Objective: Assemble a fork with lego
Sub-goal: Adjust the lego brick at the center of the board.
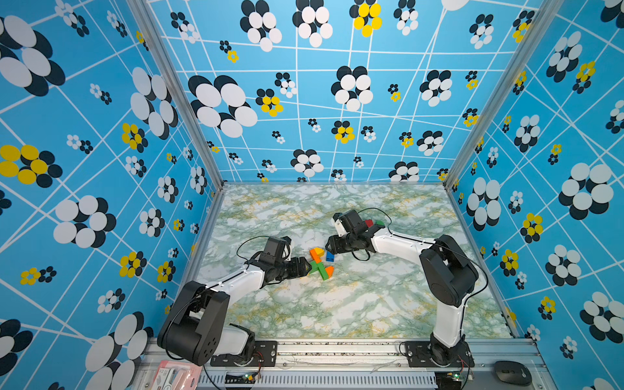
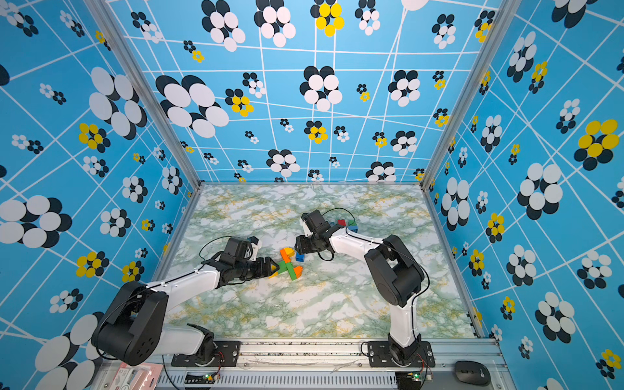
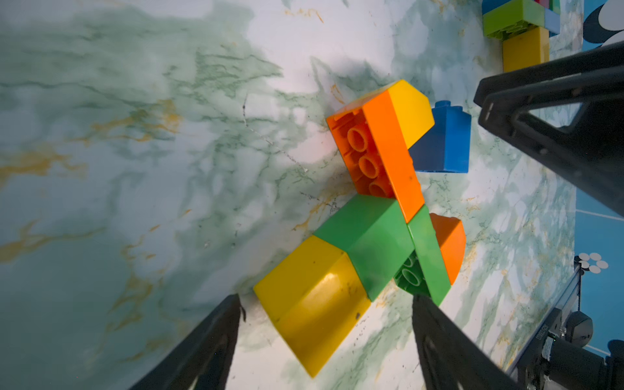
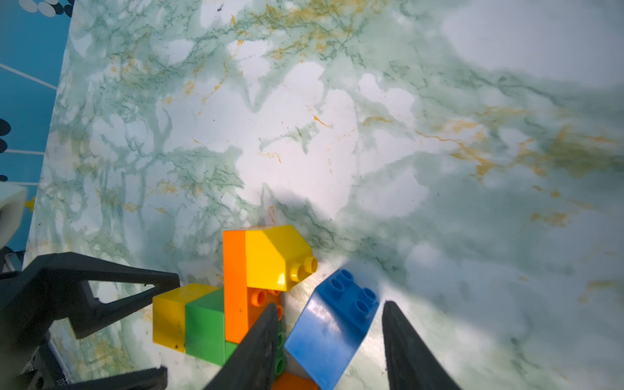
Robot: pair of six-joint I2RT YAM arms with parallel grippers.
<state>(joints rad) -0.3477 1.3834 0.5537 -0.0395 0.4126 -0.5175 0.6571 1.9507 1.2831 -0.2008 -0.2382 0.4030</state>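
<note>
- Lego assembly [image 1: 319, 265] [image 2: 288, 266] is a cluster of orange, yellow and green bricks joined together. It lies on its side around the middle of the marble-print table [image 1: 337, 304], between the two grippers in both top views.
- Left gripper [image 1: 308, 266] [image 3: 327, 297] sits low at the end of the assembly nearer the left arm. In the left wrist view its jaws stand wide apart. The yellow end brick [image 3: 310, 304] lies between the fingertips, unclamped.
- Blue sloped brick [image 1: 330, 257] [image 4: 332, 331] lies loose on the table, just beside the assembly's orange oblong brick [image 3: 388, 152].
- Right gripper [image 1: 327, 249] [image 4: 331, 304] comes in from the opposite side with its jaws part-way open, one finger on either side of the blue sloped brick. A thin strip of table shows between the brick and one finger, so nothing is gripped.
- Spare bricks [image 1: 369, 223], red and green among them, lie behind the right arm [image 1: 398, 241], well apart from the assembly.
</note>
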